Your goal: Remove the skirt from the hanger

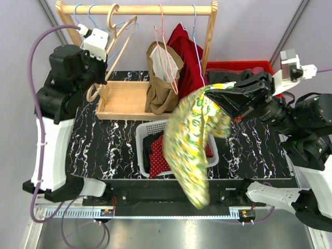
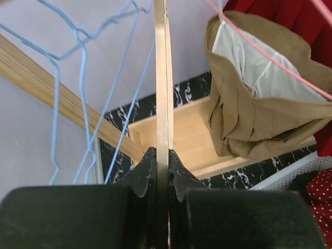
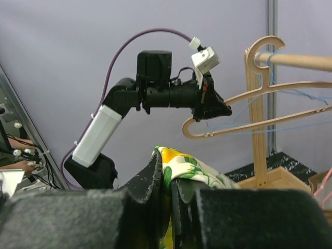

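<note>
Skirt, yellow-green floral, crumpled and dangling from clamped right pincer; left pincer clamped on wooden hanger.

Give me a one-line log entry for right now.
left gripper: shut on wooden hanger | right gripper: shut on skirt | skirt: clear of wooden hanger, hanging over basket

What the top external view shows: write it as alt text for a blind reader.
The right gripper holds a yellow-green floral skirt over a white basket of clothes. The left gripper clamps an empty wooden hanger on the rack, beside a brown skirt and red garment.
</note>
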{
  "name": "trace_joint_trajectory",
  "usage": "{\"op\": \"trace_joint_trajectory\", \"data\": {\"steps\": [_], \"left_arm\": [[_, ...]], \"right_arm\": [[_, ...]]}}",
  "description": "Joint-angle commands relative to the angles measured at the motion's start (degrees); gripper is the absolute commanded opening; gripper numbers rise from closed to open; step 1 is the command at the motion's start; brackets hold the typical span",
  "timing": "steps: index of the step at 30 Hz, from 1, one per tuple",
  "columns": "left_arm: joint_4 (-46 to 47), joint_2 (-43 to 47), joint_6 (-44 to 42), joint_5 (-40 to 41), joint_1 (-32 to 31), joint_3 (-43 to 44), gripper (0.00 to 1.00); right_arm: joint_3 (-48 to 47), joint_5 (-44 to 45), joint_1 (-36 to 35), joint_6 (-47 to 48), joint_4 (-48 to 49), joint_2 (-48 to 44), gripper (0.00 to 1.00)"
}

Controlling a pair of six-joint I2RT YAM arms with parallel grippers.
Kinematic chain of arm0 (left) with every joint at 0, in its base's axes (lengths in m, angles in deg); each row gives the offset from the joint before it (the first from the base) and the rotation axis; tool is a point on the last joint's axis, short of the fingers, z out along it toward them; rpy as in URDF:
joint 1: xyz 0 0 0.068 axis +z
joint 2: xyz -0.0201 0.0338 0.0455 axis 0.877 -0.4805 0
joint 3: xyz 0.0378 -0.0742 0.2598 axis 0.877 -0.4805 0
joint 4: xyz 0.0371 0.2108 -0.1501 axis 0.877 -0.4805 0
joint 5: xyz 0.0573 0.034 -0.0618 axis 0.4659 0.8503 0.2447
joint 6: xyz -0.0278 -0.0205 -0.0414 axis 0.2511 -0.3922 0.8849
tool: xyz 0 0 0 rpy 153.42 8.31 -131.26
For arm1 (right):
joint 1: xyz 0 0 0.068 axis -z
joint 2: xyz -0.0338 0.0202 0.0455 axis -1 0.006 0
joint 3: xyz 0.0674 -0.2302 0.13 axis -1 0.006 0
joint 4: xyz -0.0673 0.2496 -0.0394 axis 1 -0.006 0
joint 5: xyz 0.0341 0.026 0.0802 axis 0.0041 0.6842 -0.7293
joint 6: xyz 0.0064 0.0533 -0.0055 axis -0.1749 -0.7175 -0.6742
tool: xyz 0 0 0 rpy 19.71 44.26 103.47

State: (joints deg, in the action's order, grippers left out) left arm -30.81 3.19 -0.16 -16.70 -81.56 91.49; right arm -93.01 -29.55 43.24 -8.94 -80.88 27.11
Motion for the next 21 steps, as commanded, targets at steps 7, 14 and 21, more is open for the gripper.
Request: {"op": "trace_joint_trajectory", "data": {"steps": [7, 14, 21], "left_arm": [[-0.2, -7.3, 6.7, -10.1, 7.5, 7.4, 0.0], [0.0, -16.2, 15.4, -25.3, 17.6, 18.0, 0.0], [0.9, -18.8, 12.5, -24.7, 16.7, 16.1, 0.0]], "right_arm": [[5.4, 4.2, 0.2, 3.6, 4.4, -1.9, 0.12], [14.8, 6.4, 0.2, 5.2, 5.5, -1.2, 0.12], [22.2, 8.6, 0.2, 7.1, 7.1, 0.9, 0.11]]}}
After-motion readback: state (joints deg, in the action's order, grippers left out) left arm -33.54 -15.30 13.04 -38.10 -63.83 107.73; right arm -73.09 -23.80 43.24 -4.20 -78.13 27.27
